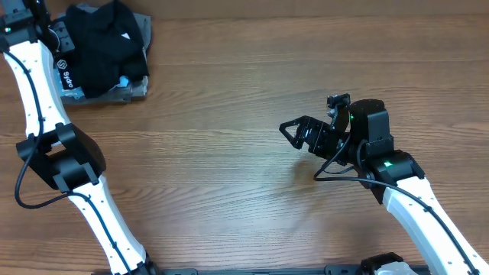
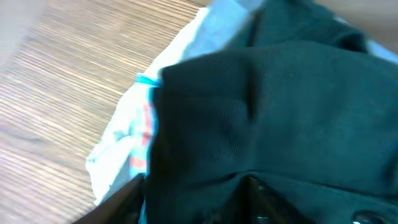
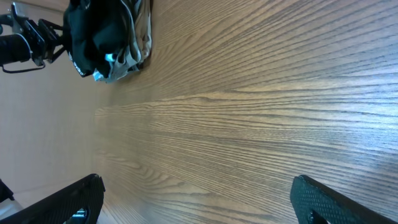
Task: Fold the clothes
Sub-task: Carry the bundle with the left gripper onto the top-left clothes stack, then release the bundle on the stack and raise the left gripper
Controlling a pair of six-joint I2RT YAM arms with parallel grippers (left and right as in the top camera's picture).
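Note:
The black shirt [image 1: 107, 42] lies in a crumpled heap on a stack of folded garments at the table's far left corner. It fills the left wrist view [image 2: 261, 112] and shows small in the right wrist view [image 3: 93, 31]. My left gripper [image 1: 47, 32] is at the shirt's left edge. Its fingers [image 2: 196, 180] are apart, with black fabric lying between and over them. My right gripper [image 1: 294, 136] is open and empty over bare wood right of centre [image 3: 196, 193], far from the shirt.
Grey and light-blue folded garments [image 1: 126, 90] lie under the shirt. Their pale edge with red and blue marks shows in the left wrist view [image 2: 124, 143]. The wooden table [image 1: 229, 191] spreads between the two arms.

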